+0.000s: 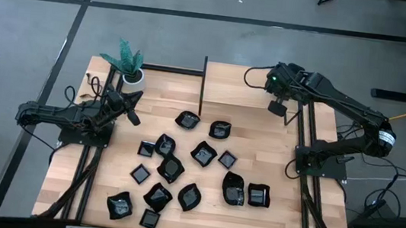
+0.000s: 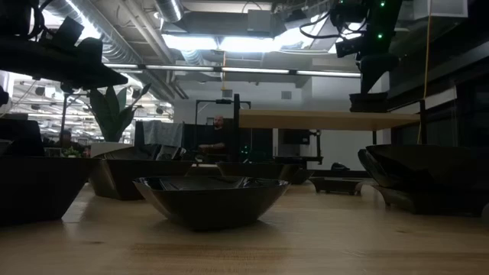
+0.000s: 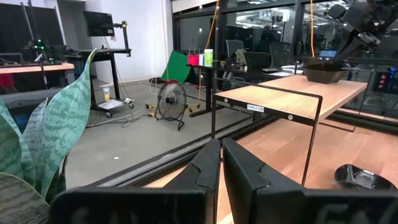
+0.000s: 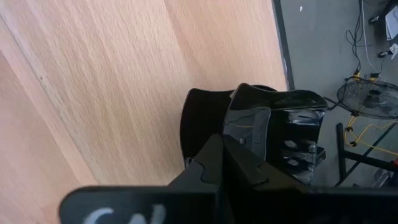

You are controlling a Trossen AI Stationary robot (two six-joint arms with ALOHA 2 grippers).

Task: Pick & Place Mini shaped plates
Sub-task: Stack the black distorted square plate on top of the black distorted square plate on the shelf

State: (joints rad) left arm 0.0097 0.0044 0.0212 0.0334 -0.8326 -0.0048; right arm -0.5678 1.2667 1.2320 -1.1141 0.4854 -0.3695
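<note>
My right jaws (image 4: 227, 149) clamped on plate (image 4: 277, 134) rim, upper right; glossy, stiff, slippery, chip-prone. Left jaws (image 3: 221, 165) shut, empty.

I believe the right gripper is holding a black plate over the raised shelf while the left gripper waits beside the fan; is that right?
Not quite. The left gripper waits beside the potted plant, not a fan, as the high view shows. The rest holds: the right gripper is shut on a black plate over the raised shelf.
</note>
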